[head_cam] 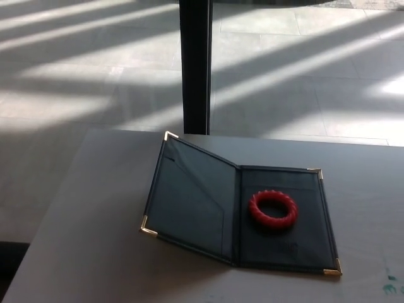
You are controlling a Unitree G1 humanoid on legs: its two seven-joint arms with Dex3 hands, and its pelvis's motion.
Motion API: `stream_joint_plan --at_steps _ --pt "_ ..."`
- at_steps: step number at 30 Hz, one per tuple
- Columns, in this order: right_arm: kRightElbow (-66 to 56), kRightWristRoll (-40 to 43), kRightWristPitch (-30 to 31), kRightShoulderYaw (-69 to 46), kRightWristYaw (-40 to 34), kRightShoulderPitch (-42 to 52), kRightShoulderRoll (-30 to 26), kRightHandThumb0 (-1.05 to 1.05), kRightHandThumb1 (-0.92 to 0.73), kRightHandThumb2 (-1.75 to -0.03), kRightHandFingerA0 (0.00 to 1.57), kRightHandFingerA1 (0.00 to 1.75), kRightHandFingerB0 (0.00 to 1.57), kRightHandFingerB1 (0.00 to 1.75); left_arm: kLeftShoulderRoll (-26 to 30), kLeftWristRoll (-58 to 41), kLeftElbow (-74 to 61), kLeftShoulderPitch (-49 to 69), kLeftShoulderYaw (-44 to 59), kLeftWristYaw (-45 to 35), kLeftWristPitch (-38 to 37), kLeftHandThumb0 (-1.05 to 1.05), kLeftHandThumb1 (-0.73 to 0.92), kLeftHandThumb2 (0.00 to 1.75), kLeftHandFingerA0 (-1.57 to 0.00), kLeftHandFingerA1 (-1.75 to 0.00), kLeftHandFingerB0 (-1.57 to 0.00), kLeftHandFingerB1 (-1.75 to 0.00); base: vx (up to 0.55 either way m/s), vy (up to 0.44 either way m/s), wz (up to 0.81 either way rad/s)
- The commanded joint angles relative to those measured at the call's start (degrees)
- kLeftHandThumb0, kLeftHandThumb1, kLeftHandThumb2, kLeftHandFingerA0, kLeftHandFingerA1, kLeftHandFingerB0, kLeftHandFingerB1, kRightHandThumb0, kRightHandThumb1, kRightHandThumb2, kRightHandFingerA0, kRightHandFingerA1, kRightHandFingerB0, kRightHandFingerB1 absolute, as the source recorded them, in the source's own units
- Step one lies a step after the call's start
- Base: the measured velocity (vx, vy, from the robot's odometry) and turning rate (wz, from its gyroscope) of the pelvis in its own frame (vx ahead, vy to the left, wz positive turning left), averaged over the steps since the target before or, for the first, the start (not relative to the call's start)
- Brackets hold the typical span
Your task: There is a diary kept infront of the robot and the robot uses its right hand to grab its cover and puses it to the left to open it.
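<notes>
The dark diary (237,214) with gold corner caps lies open on the grey table (82,252) in the head view. Its left cover (189,196) stands tilted up from the spine rather than flat. A red ribbed ring (272,209) rests on the right inner page. Neither of my hands shows anywhere in the picture.
A black post (194,63) rises just behind the table's far edge, close to the cover's top corner. Beyond it is a tiled floor (303,76) striped with sunlight. The table's left edge drops off at the lower left. Small green marks (391,287) sit at the table's lower right.
</notes>
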Motion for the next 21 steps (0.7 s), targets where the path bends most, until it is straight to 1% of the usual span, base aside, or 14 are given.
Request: stream_joint_plan --at_steps 1,2,5,7,8,10,11,12,15,16,17,18,19,21 --pt "2.0 2.9 -4.1 0.2 -2.4 0.9 3.0 -0.76 -0.92 -0.72 0.54 1.11 0.39 0.86 0.2 -0.5 -0.6 0.7 0.0 -0.9 -1.5 -0.91 0.92 0.98 -0.35 -0.84 -0.26 -0.67 0.00 0.000 0.00" --pt "1.4 3.3 -3.9 0.7 -3.7 0.7 4.3 -0.75 -0.71 -1.13 0.72 1.04 0.53 0.84 0.2 -0.6 -0.5 0.7 0.2 -0.7 -1.8 -0.94 0.92 0.99 -0.36 -0.85 -0.24 -0.66 0.00 0.000 0.00" --pt "1.2 3.6 -3.2 1.5 -6.1 0.0 5.7 -0.73 -0.69 -1.12 0.69 1.00 0.55 0.84 0.6 -0.9 0.7 0.2 0.5 -1.1 -1.7 -0.89 0.92 0.97 -0.35 -0.82 -0.25 -0.63 0.00 0.000 0.00" --pt "0.2 4.2 -2.9 1.8 -6.5 0.5 6.1 -0.74 -0.69 -1.12 0.70 1.00 0.56 0.84 0.5 -0.9 1.0 0.0 0.5 -1.2 -2.0 -0.82 0.89 1.24 -0.36 -0.78 -0.30 -0.68 0.00 0.000 0.00" --pt "-0.7 4.2 -2.9 2.3 -6.2 1.1 6.6 -0.72 -0.69 -1.13 0.68 1.02 0.59 0.87 0.5 -0.9 1.3 -0.2 0.4 -1.4 -1.8 -0.88 0.92 0.97 -0.34 -0.83 -0.28 -0.68 0.00 0.000 0.00" --pt "-1.0 4.0 -3.0 3.2 -6.1 1.9 6.7 -0.68 -0.71 -1.13 0.71 1.02 0.54 0.83 0.4 -0.7 1.4 -0.2 0.3 -1.8 -2.3 -0.90 0.92 0.98 -0.35 -0.83 -0.27 -0.67 0.00 0.000 0.00" --pt "1.2 4.2 -4.6 3.3 -4.5 2.6 6.5 -0.78 -0.92 -0.75 0.63 1.13 0.50 0.89 0.4 -0.4 1.3 -0.4 0.0 -1.5 -1.8 -0.91 0.92 0.98 -0.35 -0.84 -0.26 -0.66 0.00 0.000 0.00" --pt "1.5 4.4 -4.9 3.5 -4.3 3.0 6.6 -0.76 -0.92 -0.74 0.64 1.16 0.51 0.90 0.3 -0.4 1.0 -0.4 -0.2 -1.3 -1.5 -0.91 0.92 0.99 -0.35 -0.86 -0.26 -0.67 0.00 0.000 0.00" --pt "2.2 5.3 -5.4 4.0 -4.6 3.7 6.6 -0.76 -0.75 -1.17 0.67 1.03 0.57 0.86 0.3 -0.3 0.6 -0.6 -0.4 -0.9 -1.4 -0.90 0.92 0.96 -0.36 -0.90 -0.29 -0.69 0.00 0.000 0.00" --pt "1.9 5.4 -5.3 4.3 -4.4 4.1 6.6 -0.76 -0.92 -0.74 0.62 1.19 0.47 0.91 0.3 -0.2 0.8 -0.7 -0.5 -0.9 -1.6 -0.91 0.92 0.95 -0.35 -0.88 -0.28 -0.68 0.00 0.000 0.00" --pt "2.0 5.2 -5.0 5.3 -3.8 4.5 6.1 -0.76 -0.92 -0.75 0.60 1.18 0.45 0.89 0.0 0.0 0.3 -0.4 -0.7 -0.7 -1.9 -0.91 0.92 0.97 -0.36 -0.90 -0.26 -0.69 0.00 0.000 0.00" --pt "2.1 4.9 -5.2 6.0 -3.0 5.0 5.9 -0.74 -0.76 -1.18 0.69 1.04 0.46 0.82 0.0 0.3 0.4 -0.3 -1.0 -0.7 -2.1 -0.92 0.92 0.98 -0.35 -0.87 -0.25 -0.67 0.00 0.000 0.00" --pt "2.2 4.9 -5.4 6.3 -2.8 5.2 5.8 -0.77 -0.92 -0.80 0.58 1.16 0.45 0.89 0.1 0.2 0.7 -0.4 -1.0 -0.8 -2.2 -0.93 0.92 0.97 -0.35 -0.87 -0.25 -0.65 0.00 0.000 0.00" --pt "2.2 5.4 -5.6 6.8 -3.3 5.4 5.8 -0.77 -0.92 -0.80 0.58 1.16 0.45 0.89 0.1 -0.1 1.0 -0.5 -0.8 -0.8 -2.2 -0.93 0.92 0.97 -0.35 -0.87 -0.25 -0.65 0.00 0.000 0.00"
